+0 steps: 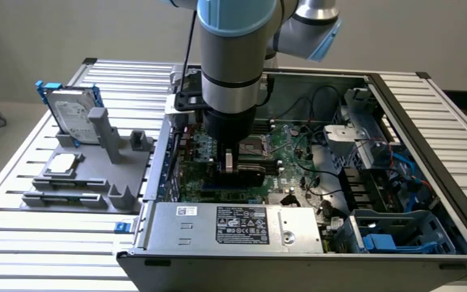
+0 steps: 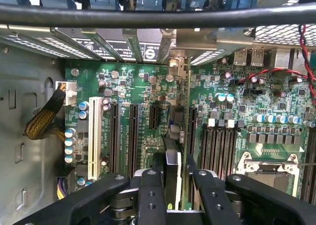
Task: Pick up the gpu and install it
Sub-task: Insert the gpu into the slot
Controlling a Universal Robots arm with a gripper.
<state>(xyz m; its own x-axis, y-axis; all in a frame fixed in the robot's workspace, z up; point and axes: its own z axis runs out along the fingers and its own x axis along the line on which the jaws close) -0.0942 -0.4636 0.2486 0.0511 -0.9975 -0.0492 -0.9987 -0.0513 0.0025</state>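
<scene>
- Gpu [image 2: 171, 153] sits edge-on, pinched between the jaws of the gripper [image 2: 173, 183], down at the motherboard [image 2: 237, 101].
- Expansion slots [image 2: 133, 136] run alongside; if you press off-line, the card edge may jam or slip.
- Beyond, its end could snag the case rear wall [image 2: 123, 39].

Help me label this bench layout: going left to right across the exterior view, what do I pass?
First the hard drive in its blue frame → tall gray post → gpu inside the case → blue drive tray.
</scene>
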